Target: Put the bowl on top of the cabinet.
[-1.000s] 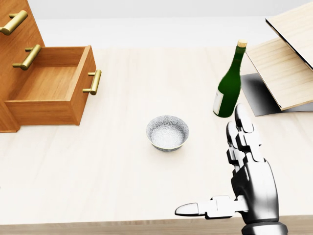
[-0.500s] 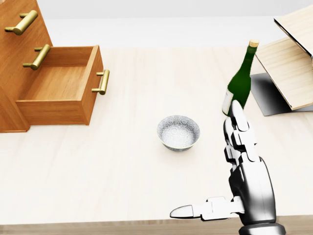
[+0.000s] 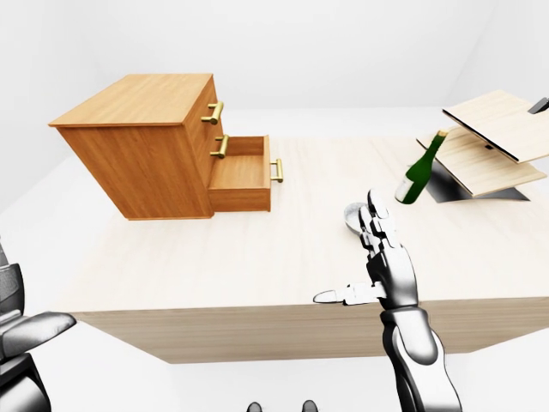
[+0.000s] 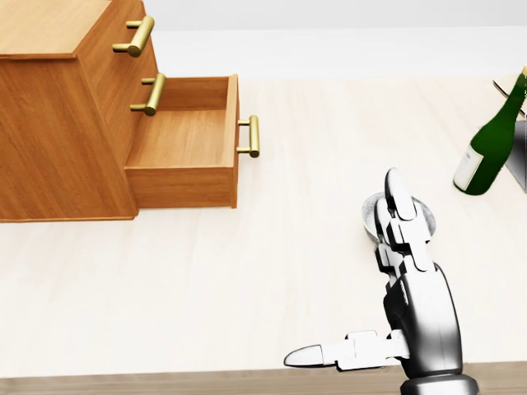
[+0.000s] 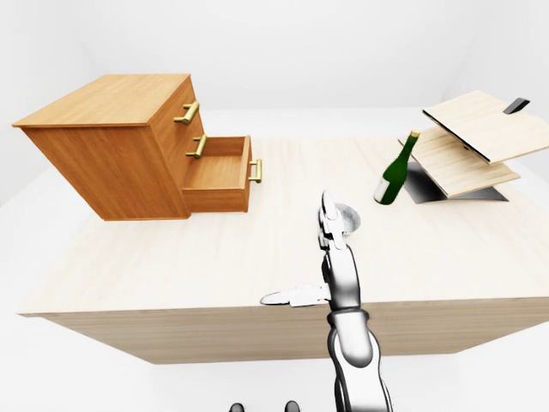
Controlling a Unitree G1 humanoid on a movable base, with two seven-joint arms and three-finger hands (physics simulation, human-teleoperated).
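The robot's right hand [image 4: 394, 271], fingers spread and grasping nothing, is held up in front of the small speckled bowl [image 4: 369, 216] on the counter [image 4: 247, 280], right of the cabinet [image 3: 146, 137]. The bowl looks rigid, light and slippery-glazed; pinching across its rim seems the likeliest hold.

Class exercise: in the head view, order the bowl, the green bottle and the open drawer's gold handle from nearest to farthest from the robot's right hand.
From the right hand:
1. Bowl, just behind its fingers.
2. Green bottle, upper right.
3. Drawer handle, upper left.
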